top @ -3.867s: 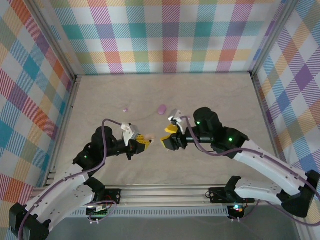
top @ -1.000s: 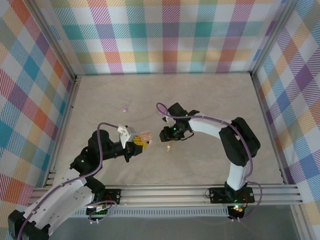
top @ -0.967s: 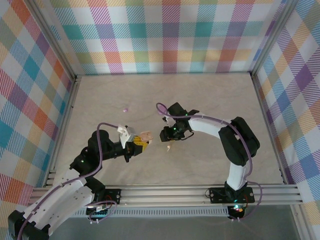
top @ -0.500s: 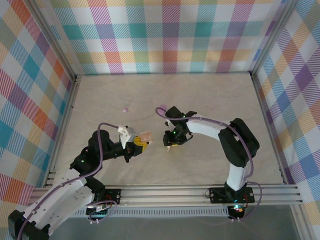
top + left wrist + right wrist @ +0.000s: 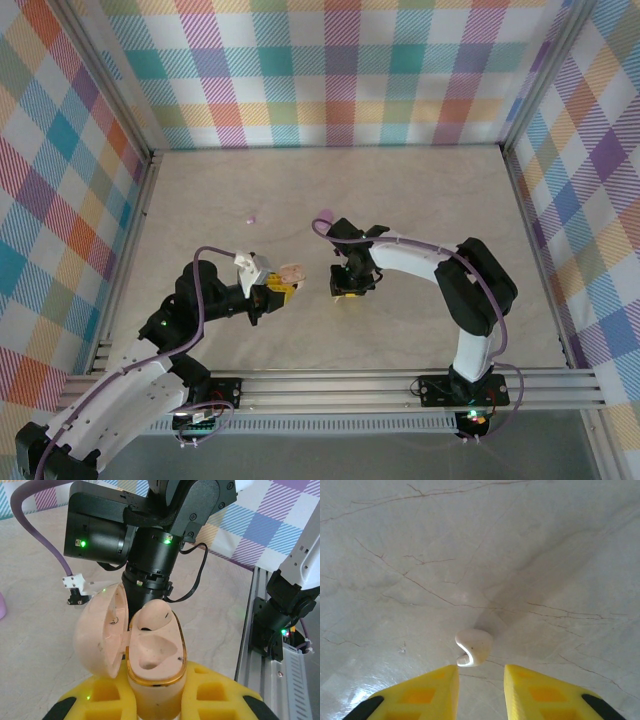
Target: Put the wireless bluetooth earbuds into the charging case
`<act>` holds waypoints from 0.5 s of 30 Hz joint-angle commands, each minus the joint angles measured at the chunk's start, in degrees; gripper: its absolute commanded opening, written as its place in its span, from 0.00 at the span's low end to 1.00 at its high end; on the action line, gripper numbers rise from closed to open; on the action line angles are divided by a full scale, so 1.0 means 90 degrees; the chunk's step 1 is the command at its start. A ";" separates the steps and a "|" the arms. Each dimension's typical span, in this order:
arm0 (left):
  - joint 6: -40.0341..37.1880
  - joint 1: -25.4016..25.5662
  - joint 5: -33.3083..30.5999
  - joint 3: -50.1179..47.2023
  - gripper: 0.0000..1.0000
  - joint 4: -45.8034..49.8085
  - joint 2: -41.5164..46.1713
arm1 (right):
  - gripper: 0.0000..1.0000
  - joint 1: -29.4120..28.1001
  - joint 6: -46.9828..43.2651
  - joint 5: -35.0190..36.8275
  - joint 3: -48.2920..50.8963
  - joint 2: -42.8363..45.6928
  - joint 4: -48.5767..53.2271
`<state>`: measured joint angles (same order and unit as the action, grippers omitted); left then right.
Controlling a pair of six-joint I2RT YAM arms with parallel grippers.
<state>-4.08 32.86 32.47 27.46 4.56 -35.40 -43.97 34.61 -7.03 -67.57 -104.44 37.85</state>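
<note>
A cream-white earbud (image 5: pixel 473 647) lies on the pale, veined table (image 5: pixel 530 555), just ahead of the right gripper (image 5: pixel 481 674). The two yellow fingers (image 5: pixel 427 687) stand apart with a gap between them, released and touching nothing; the bud sits just beyond their tips, in line with the gap and a little toward the left finger. In the overhead view this gripper (image 5: pixel 344 290) points down at the table near the middle, its arm curling round from the right.

The case (image 5: pixel 152 650) for the buds is peach-coloured and sits off the table, clenched between the yellow pads of the left gripper (image 5: pixel 155 700). It stands nearly upright with its lid (image 5: pixel 100 630) swung open to the left, and two hollows show inside the amber-rimmed body. From above, the case (image 5: pixel 292 272) is at the tip of the left gripper (image 5: pixel 275 290), close to the right gripper but not touching it.

Farther back on the table a tiny purple earbud (image 5: pixel 249 217) lies by itself, well apart from both grippers. A larger purple oval (image 5: pixel 322 214) shows just behind the right arm's wrist; I cannot tell what it is. Checked walls (image 5: pixel 330 70) in many colours close the table in on three sides.
</note>
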 commanded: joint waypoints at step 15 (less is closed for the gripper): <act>-0.0123 0.0001 0.0123 -0.0063 0.00 0.0090 0.0102 | 0.26 0.0008 0.0265 -0.0175 -0.0250 -0.0502 -0.0161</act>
<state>-4.29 32.86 32.47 27.46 5.76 -35.38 -43.90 36.05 -7.53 -68.12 -107.46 36.99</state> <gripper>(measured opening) 0.156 0.264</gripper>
